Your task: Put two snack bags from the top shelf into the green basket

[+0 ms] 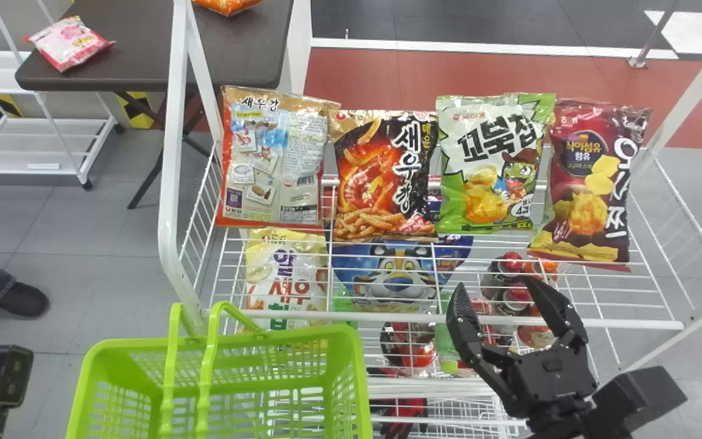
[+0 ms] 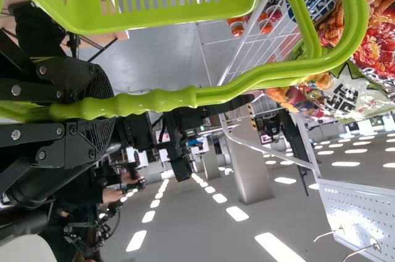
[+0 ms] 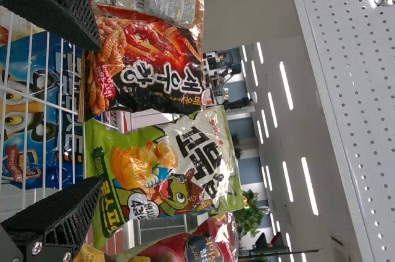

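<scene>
A white wire shelf (image 1: 631,323) holds crowded snack bags (image 1: 488,164). The right hand (image 1: 497,289), spread, could topple one by closing off-centre; the left hand (image 2: 102,109) pinches the basket handle (image 2: 160,100).

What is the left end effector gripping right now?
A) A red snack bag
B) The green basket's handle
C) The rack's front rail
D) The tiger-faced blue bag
B: the green handle runs between the fingers of the left end effector, which close on it from both sides.

Snack bags (image 1: 387,177) side by side on the top shelf (image 1: 631,324), basket (image 1: 360,390) before its left part
</scene>
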